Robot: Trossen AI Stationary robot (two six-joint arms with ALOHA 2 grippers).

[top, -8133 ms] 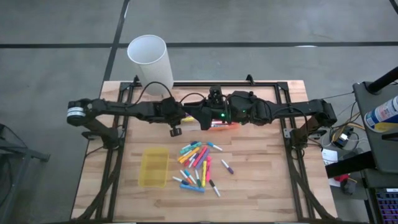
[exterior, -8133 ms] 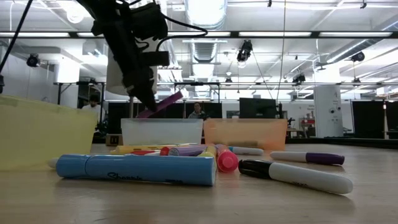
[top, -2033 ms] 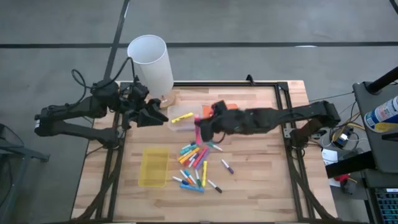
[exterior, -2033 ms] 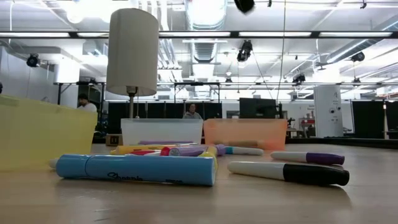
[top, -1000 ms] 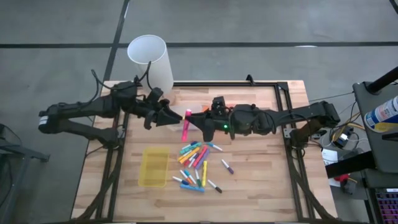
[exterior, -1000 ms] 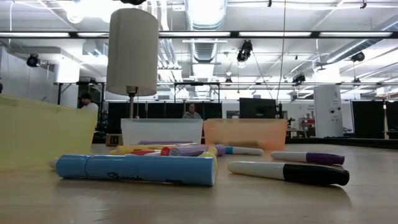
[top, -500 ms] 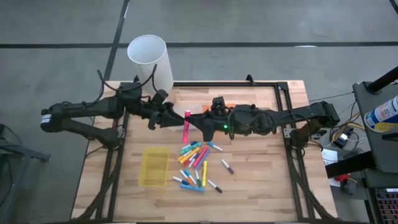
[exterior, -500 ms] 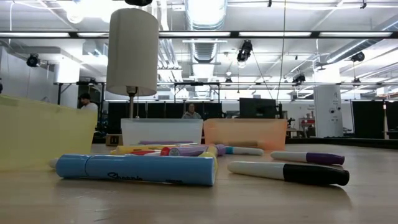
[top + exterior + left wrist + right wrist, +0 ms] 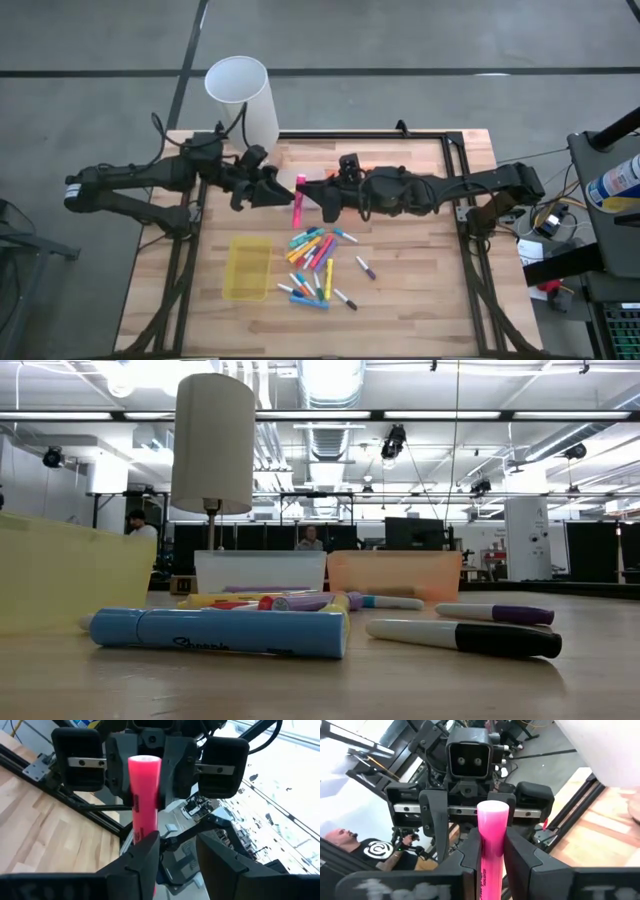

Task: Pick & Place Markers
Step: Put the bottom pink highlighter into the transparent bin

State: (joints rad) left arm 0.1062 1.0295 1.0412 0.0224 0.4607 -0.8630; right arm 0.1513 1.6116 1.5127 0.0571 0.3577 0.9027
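My right gripper (image 9: 311, 196) is shut on a pink marker (image 9: 298, 202), held high over the table's middle. My left gripper (image 9: 279, 192) faces it from the left, open, with its fingertips (image 9: 147, 847) close in front of the marker (image 9: 145, 795); whether they touch it I cannot tell. Several more markers (image 9: 316, 266) in mixed colours lie loose on the wooden table, among them a blue one (image 9: 215, 632) and a black-and-white one (image 9: 465, 638). Neither gripper shows in the low view. My right gripper pinches the pink marker's barrel (image 9: 492, 836) between its two fingers, near its far end. The fingers come level from the table's right and lie across the marker. The marker is lifted clear of the table and slanted, one end (image 9: 493, 809) standing out above the fingers.
A tall white lamp (image 9: 243, 95) stands at the far left corner. A yellow tray (image 9: 247, 268) lies left of the loose markers. A clear tray (image 9: 260, 570) and an orange tray (image 9: 395, 572) stand behind the pile, mostly under the arms in the high view.
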